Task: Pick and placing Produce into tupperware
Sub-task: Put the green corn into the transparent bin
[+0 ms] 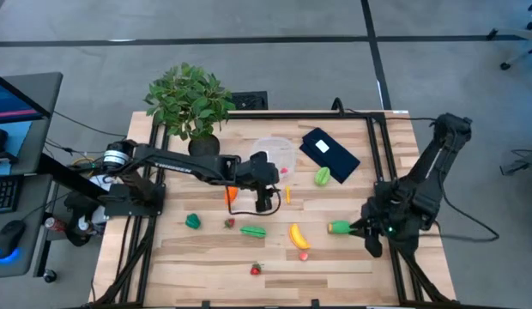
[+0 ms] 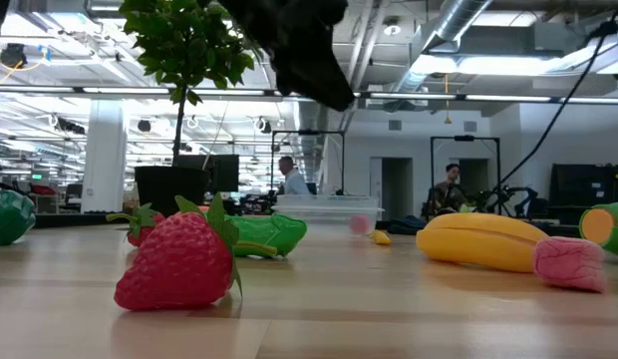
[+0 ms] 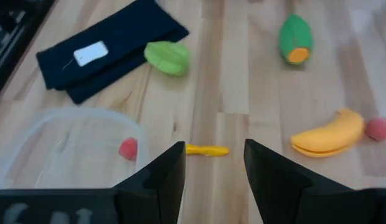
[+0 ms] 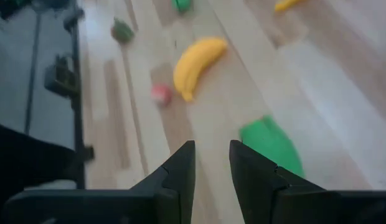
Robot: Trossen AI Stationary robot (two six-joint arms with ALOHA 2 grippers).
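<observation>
We looked down on a pale wooden plank table [image 1: 335, 257] on a grey floor; the level view showed an open office behind it, with two people seated far off. A potted plant [image 1: 190, 101] stood at the table's far left corner, and a black cloth with a white label [image 1: 329, 153] lay at the far side.

The left gripper [image 1: 266, 204] hung over the middle of the table, its fingers [image 3: 162, 180] spread with nothing between them. The clear bowl [image 1: 275, 157] lay just beyond it, holding one small red piece [image 3: 127, 147]. A carrot [image 1: 231, 194] lay just beside the gripper, its long axis running toward and away from the table's front. A thin yellow piece [image 3: 207, 150] lay across the gap ahead of the fingers.

The right gripper [image 1: 366, 230] hung well above the table at the right edge, fingers slightly apart and empty, with a green piece with an orange end [image 1: 339, 227] just beside it. The banana [image 1: 299, 236] lay between the two grippers, running front to back, with a pink piece [image 1: 304, 255] at its near end. A strawberry [image 1: 256, 269] lay near the front.
</observation>
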